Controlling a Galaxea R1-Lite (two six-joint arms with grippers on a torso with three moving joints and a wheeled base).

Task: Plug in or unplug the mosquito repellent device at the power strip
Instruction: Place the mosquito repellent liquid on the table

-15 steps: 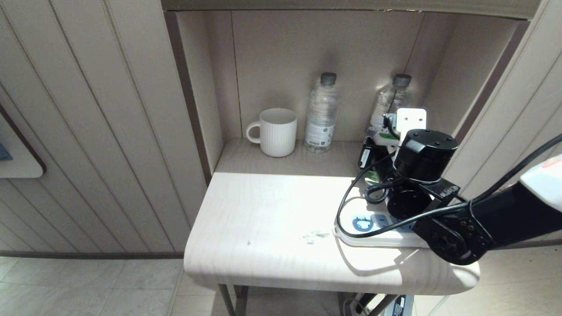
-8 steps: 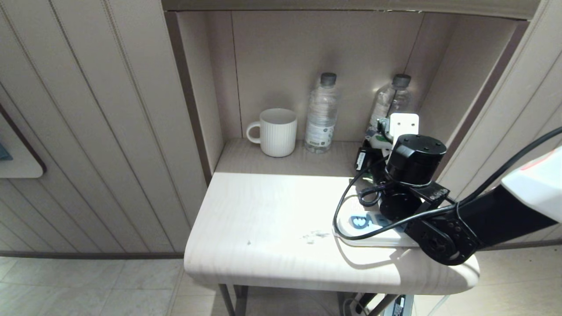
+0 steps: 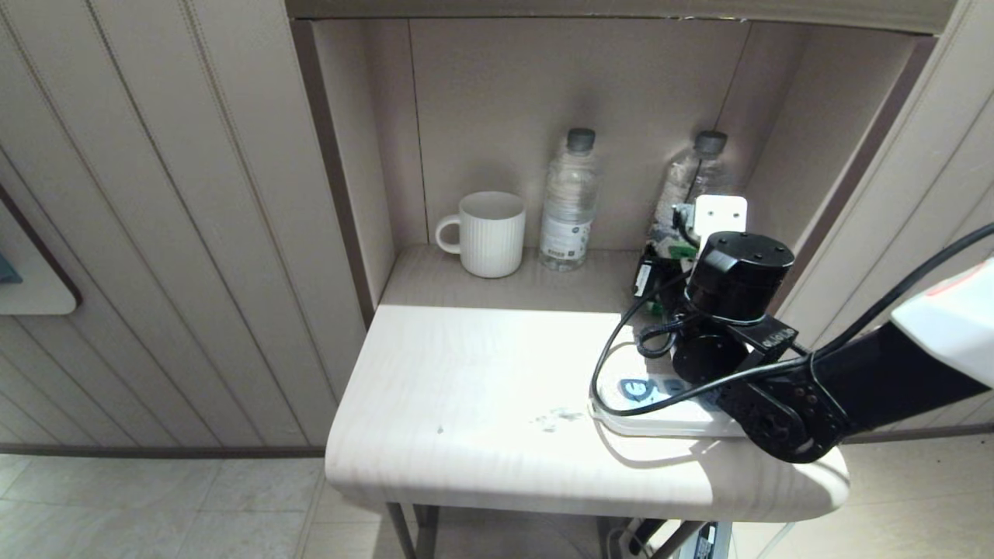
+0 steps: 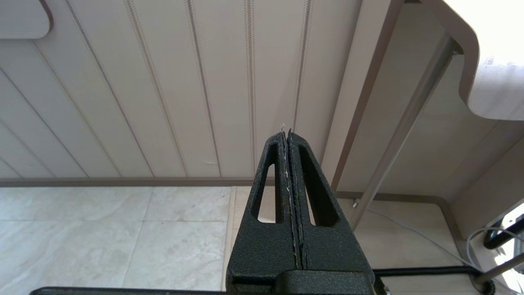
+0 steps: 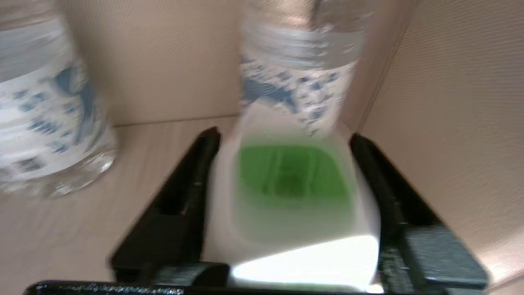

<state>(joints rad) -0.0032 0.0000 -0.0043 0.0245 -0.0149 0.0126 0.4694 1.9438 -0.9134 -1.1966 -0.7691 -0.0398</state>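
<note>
Pale wood worktop (image 3: pixel 466 404) in a panelled alcove. Left of the power strip (image 3: pixel 660 415): mug (image 3: pixel 485 233), then water bottle (image 3: pixel 569 203). Left pincer (image 4: pixel 286 139) hangs below the worktop, fingers pressed together. Power strip lies at the worktop's right edge. Right pincer (image 5: pixel 284 141) over its far end; mosquito repellent device (image 5: pixel 292 192) sits between its fingers, grip uncertain. Second bottle (image 3: pixel 691 182) behind.

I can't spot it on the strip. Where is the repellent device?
The repellent device sits between the right gripper's fingers, at the shelf's right side in front of the right-hand water bottle, beyond the power strip.
</note>
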